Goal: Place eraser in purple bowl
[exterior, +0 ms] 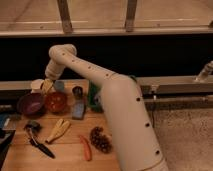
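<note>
While the white arm is bent down over the back of the light wooden table, the yellowish two-finger gripper is seen well above the table's rear left. It is just beside a small pale cup and just behind the round orange-red bowl. Whether the claw is apart, together or clamped on something cannot be told. The small black eraser cannot be picked out with certainty. A pale grey-blue object and a small dark one are seen standing right of the gripper, and what they are stays unclear.

The round, shallow, dark purple bowl is found left of the orange-red bowl, the two rims touching or nearly so, and nothing clear can be made out inside it. A light-blue square block is placed right of the orange-red bowl. Nearer the front edge, a yellow banana-like item, a black-handled tool, a red chilli-shaped piece and a dark clustered bunch are laid out.
</note>
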Controlling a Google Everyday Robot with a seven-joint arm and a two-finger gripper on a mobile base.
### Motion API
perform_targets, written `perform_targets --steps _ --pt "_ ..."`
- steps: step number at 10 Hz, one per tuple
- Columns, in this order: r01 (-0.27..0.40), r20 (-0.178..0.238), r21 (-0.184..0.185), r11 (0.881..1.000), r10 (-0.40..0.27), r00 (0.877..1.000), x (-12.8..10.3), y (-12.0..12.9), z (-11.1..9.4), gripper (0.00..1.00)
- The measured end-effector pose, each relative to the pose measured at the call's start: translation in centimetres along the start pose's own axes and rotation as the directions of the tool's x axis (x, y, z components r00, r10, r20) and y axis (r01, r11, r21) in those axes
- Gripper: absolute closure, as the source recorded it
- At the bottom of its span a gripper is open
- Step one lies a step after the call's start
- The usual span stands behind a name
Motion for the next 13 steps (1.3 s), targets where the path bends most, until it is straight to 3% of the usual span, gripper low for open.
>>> perform_targets --steps 7,10,13 --pt "0.016 0.014 -0.013 1.000 -0.016 1.000 -0.4 0.5 0.3 1.00" --pt "0.081 0.043 -0.052 0.995 -0.079 0.996 -1.6 2.2 2.8 1.00" --pt "0.135 0.072 -0.076 0.988 -0.130 0.989 -3.5 3.9 3.2 1.00"
